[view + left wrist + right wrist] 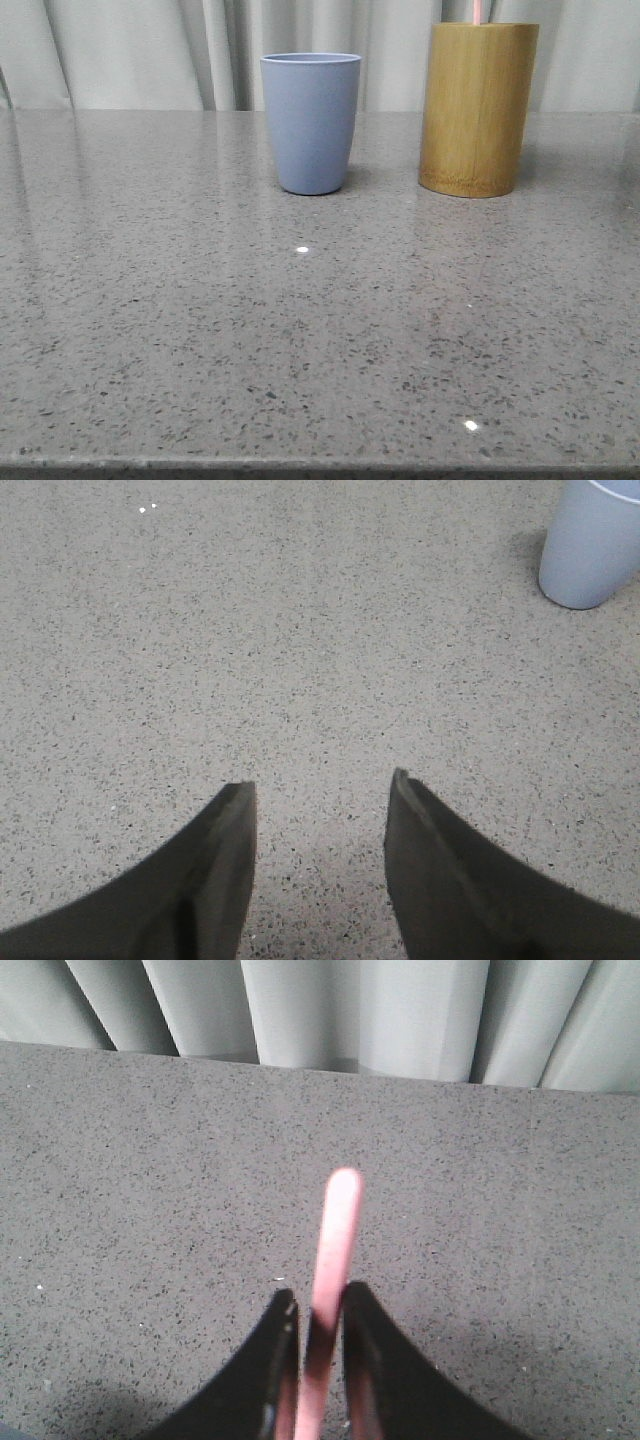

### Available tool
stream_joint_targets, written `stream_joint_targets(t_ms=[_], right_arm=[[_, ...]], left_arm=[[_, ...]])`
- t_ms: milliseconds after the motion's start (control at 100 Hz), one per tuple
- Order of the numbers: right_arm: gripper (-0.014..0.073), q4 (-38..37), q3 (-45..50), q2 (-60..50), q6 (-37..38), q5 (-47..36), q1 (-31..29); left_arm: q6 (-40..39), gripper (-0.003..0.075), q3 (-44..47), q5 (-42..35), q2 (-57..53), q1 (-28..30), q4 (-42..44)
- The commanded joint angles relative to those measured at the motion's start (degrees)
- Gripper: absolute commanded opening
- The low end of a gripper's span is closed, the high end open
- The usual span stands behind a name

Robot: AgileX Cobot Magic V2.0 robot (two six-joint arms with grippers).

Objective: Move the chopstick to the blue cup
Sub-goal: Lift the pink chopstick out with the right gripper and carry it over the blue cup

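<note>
Right gripper (318, 1305) clamped on a pink chopstick (333, 1250); left gripper (322, 792) spread wide over bare speckled surface (300, 330).

The right jaws stand narrow, pinching 1 chopstick between them, its rounded tip projecting beyond the fingertips above the grey surface, with pleated curtain (360, 1010) farther ahead. The left jaws stand wide apart with nothing between them; the blue cup (592, 542) stands well ahead of them and off to the side of 1 finger. In the front view the blue cup stands upright beside the bamboo holder (477, 110), apart from it, and a short pink length shows above the holder's rim.
</note>
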Motion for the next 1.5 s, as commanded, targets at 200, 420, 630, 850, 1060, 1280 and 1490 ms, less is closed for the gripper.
stream_joint_targets(t_ms=[200, 420, 630, 850, 1060, 1280, 1490], right_arm=[[0.0028, -0.1, -2.1, -2.2, -0.4, -4.9, -0.1], [0.0028, -0.1, -2.1, -4.0, -0.4, -5.9, -0.1], [0.0028, -0.1, -5.1, -7.4, -0.4, -5.5, -0.1], [0.0028, -0.1, -11.5, -9.2, -0.5, -2.9, 1.2], [0.0028, -0.1, -16.9, -9.2, -0.5, -0.6, 4.2], [0.0028, 0.0, -17.9, -8.9, -0.5, -1.5, 9.8], [0.0028, 0.0, -17.9, -6.2, -0.4, -3.8, 14.2]], left_arm=[[-0.6, 0.0302, -1.3, -3.4, 0.1, 0.2, -0.2], [-0.6, 0.0302, -1.3, -3.4, 0.1, 0.2, -0.2], [-0.6, 0.0302, -1.3, -3.4, 0.1, 0.2, -0.2], [-0.6, 0.0302, -1.3, -3.4, 0.1, 0.2, -0.2], [-0.6, 0.0302, -1.3, -3.4, 0.1, 0.2, -0.2], [-0.6, 0.0302, -1.3, -3.4, 0.1, 0.2, -0.2], [-0.6, 0.0302, -1.3, -3.4, 0.1, 0.2, -0.2]])
